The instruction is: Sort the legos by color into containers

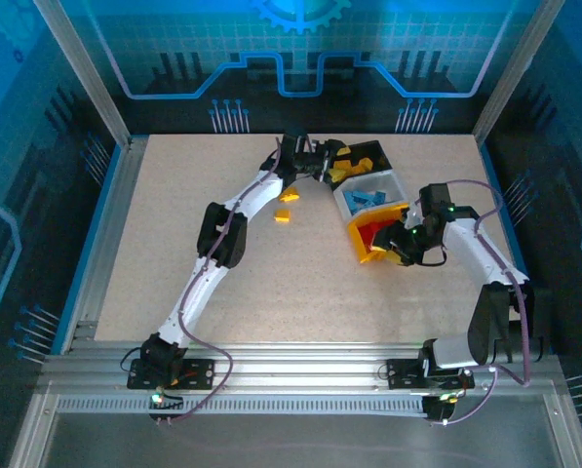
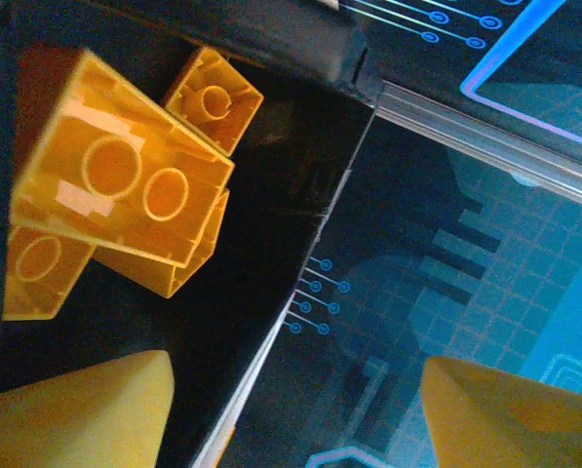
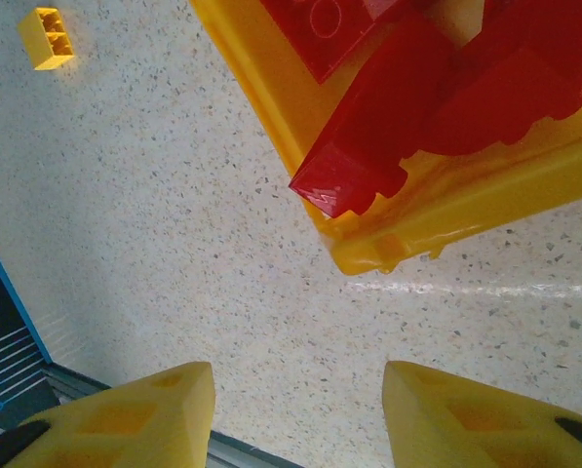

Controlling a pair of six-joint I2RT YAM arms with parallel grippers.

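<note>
1. The left arm is stretched far out; the left gripper [image 2: 291, 419], fingers apart and empty, hovers over the black bin [image 2: 291, 166], with yellow bricks [image 2: 115, 185] inside, ahead-left.
2. The right gripper [image 3: 300, 409], fingers apart and empty, faces the yellow bin [image 3: 485, 205] of red bricks [image 3: 407, 107].
3. A loose brick [image 3: 47, 37] lies far ahead-left.

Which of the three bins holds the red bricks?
The yellow bin, at the near end of the row. The white bin holds blue bricks and the black bin yellow bricks.

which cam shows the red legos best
The right wrist view: the red legos are close up, piled in the yellow bin. The top external view has them as a small red patch. The left wrist view looks into the black bin.
</note>
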